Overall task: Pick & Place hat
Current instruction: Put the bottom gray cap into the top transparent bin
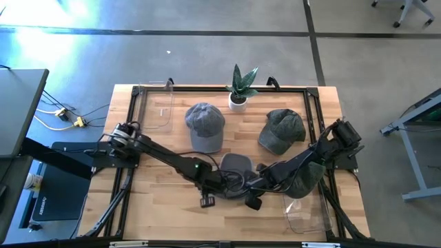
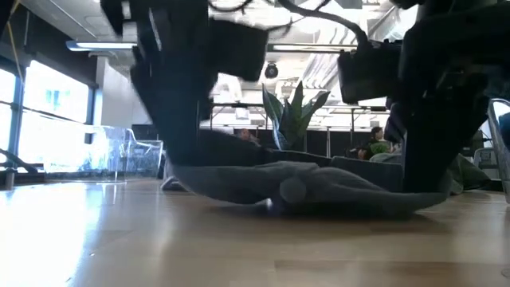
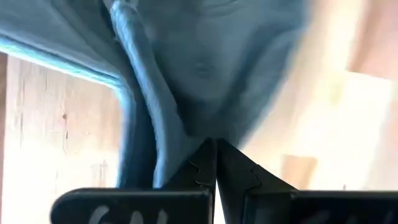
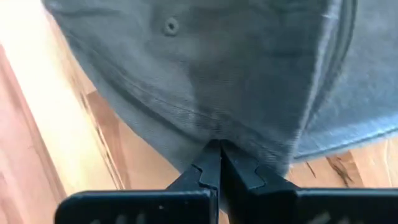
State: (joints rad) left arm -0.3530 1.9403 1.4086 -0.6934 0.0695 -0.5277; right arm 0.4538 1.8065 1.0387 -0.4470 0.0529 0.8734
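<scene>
**Pinching a grey hat at two edges, near centre of table**

Holding with both pincers: I find the left gripper [image 3: 214,163] fully closed on a fold of the grey hat [image 1: 238,164], fabric bunched between its tips. The right gripper [image 4: 219,163] is likewise clamped tight on the stitched rim at the opposite side. The hat lies flattened on the table [image 1: 158,213], a little front of the middle and about midway across, between the two arms.

Handling, in my judgement: light, soft cloth that sags and creases; only the brim will hold shape. Grips at the seamed rim are the soundest, since thin panels may slip out.

Surroundings: a second grey cap [image 1: 204,124] and a green cap [image 1: 282,129] rest farther back, well apart from the held one, with a potted plant [image 1: 239,89] between them at the far edge. A clear plastic stand [image 1: 160,107] sits far left, another clear piece [image 1: 306,210] near right, just beside the right arm. Open board lies near left.
</scene>
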